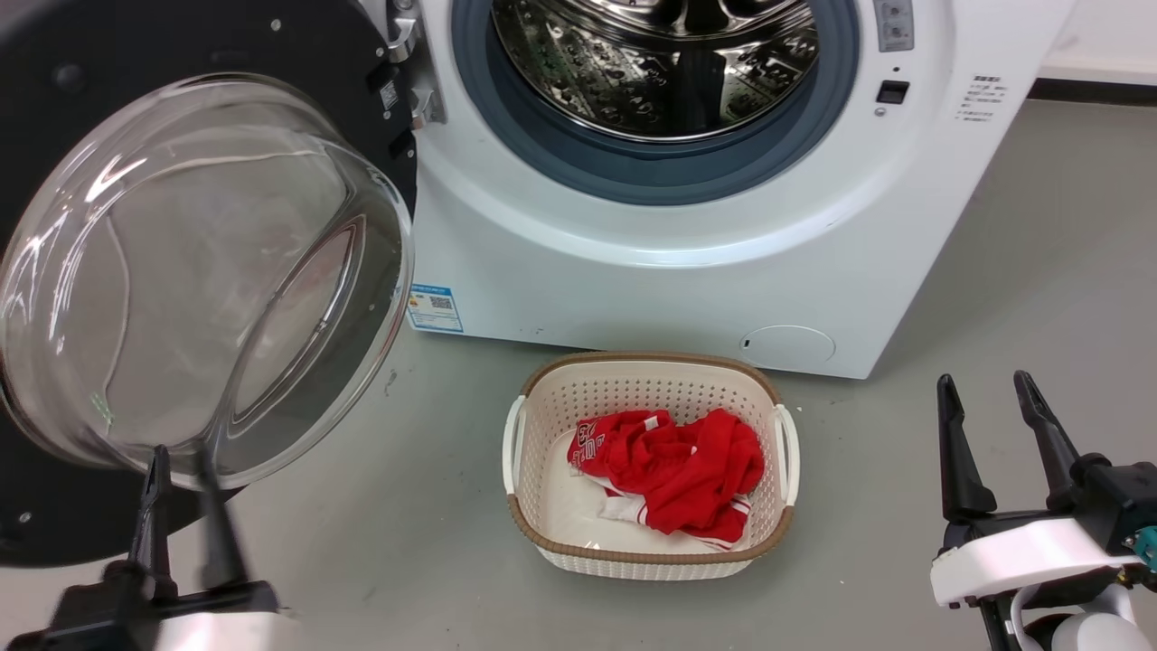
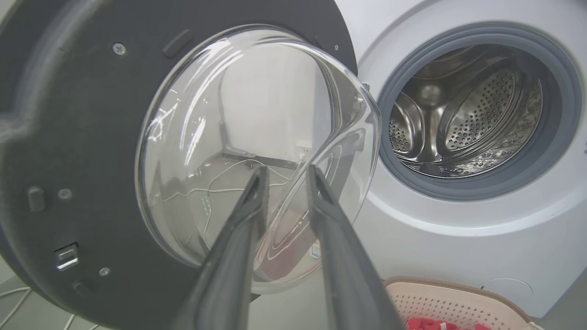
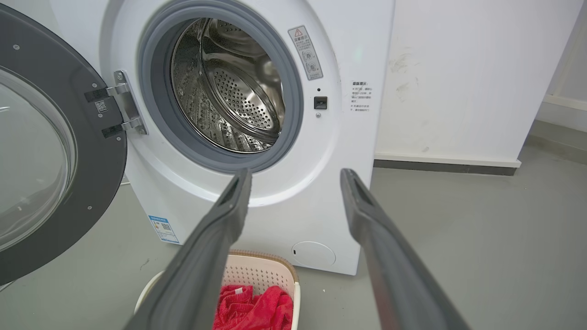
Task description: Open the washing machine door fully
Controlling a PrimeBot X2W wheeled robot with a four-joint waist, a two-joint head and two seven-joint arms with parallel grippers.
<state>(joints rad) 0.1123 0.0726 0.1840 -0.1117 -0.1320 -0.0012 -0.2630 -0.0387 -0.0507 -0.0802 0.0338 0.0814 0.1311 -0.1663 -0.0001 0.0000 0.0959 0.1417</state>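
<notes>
The large round glossy black washing machine door, clear glass bulging at its centre, stands swung wide open at the frame's left, with the left gripper at its lower edge, fingers narrowly apart and empty, and the right gripper at lower right, fingers spread and empty.

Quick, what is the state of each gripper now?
Left gripper: open, empty, tips at the washing machine door.
Right gripper: open, empty.

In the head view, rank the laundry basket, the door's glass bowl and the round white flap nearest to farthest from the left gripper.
1. Washing machine door: its glass bowl is just ahead of the left gripper.
2. Laundry basket: on the floor, to the right.
3. Round white flap: low on the machine front.
</notes>
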